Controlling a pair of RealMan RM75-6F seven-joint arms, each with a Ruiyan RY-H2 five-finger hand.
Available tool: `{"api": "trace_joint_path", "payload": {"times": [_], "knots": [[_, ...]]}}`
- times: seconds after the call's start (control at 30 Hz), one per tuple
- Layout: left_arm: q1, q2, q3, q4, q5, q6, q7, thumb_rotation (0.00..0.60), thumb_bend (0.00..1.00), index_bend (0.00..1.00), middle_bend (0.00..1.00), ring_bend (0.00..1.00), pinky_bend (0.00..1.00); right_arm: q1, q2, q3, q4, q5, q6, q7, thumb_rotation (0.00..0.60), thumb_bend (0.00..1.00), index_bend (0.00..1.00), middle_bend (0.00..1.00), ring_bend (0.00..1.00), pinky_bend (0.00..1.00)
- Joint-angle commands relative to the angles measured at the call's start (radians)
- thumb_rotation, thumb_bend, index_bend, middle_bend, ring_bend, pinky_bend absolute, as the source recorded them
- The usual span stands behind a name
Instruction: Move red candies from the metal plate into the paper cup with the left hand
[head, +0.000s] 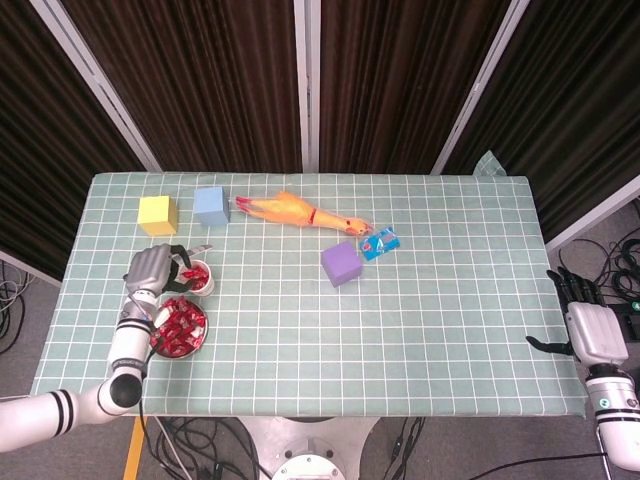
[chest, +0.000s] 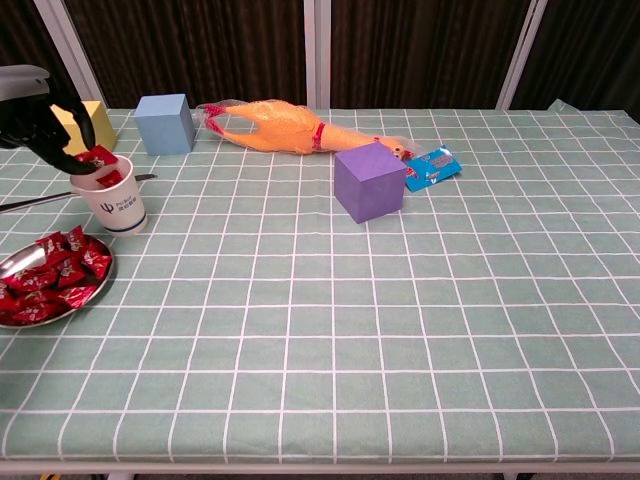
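Observation:
My left hand (chest: 38, 118) (head: 155, 268) hovers over the white paper cup (chest: 115, 200) (head: 197, 277), pinching a red candy (chest: 97, 157) just above the cup's rim. Another red candy lies inside the cup. The metal plate (chest: 30, 313) (head: 190, 345) sits in front of the cup at the table's left, piled with several red candies (chest: 55, 265) (head: 176, 325). My right hand (head: 583, 325) hangs off the table's right edge with fingers apart and nothing in it; the chest view does not show it.
A metal knife (head: 200, 249) lies behind the cup. At the back stand a yellow cube (head: 157, 214) and a blue cube (head: 211, 205), beside a rubber chicken (head: 295, 212). A purple cube (head: 341, 264) and a blue packet (head: 379, 243) sit mid-table.

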Motion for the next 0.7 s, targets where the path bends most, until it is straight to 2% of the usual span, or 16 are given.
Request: {"api": "trace_joint_path", "payload": {"times": [0.03, 0.23, 0.4, 0.53, 0.63, 0.7], "knots": [[-0.001, -0.001, -0.003, 0.009, 0.009, -0.006, -0.013, 0.6, 0.27, 0.5, 1.0, 1.0, 1.0, -0.001, 0.001, 0.001, 0.0, 0.001, 0.001, 0.001, 0.512, 0.0, 0.0, 0.0, 0.0, 0.0], [0.006, 0.017, -0.005, -0.015, 0.026, 0.005, -0.027, 0.6, 0.26, 0.48, 1.0, 1.0, 1.0, -0.001, 0.003, 0.001, -0.002, -0.001, 0.002, 0.003, 0.512, 0.0, 0.0, 0.0, 0.0, 0.0], [0.053, 0.079, 0.007, -0.135, 0.076, 0.079, -0.043, 0.6, 0.25, 0.49, 1.0, 1.0, 1.0, -0.003, 0.006, 0.003, -0.003, -0.004, 0.007, 0.009, 0.513, 0.0, 0.0, 0.0, 0.0, 0.0], [0.132, 0.125, 0.075, -0.222, 0.149, 0.124, -0.084, 0.6, 0.24, 0.49, 1.0, 1.0, 1.0, -0.002, 0.009, 0.005, -0.004, -0.011, 0.011, 0.014, 0.513, 0.0, 0.0, 0.0, 0.0, 0.0], [0.173, 0.135, 0.13, -0.209, 0.193, 0.098, -0.124, 0.6, 0.23, 0.49, 1.0, 1.0, 1.0, 0.001, 0.007, 0.002, -0.007, -0.022, 0.009, 0.015, 0.512, 0.0, 0.0, 0.0, 0.0, 0.0], [0.183, 0.144, 0.149, -0.192, 0.194, 0.057, -0.146, 0.6, 0.22, 0.49, 1.0, 1.0, 1.0, 0.003, 0.007, 0.0, -0.011, -0.03, 0.011, 0.015, 0.514, 0.0, 0.0, 0.0, 0.0, 0.0]]}}
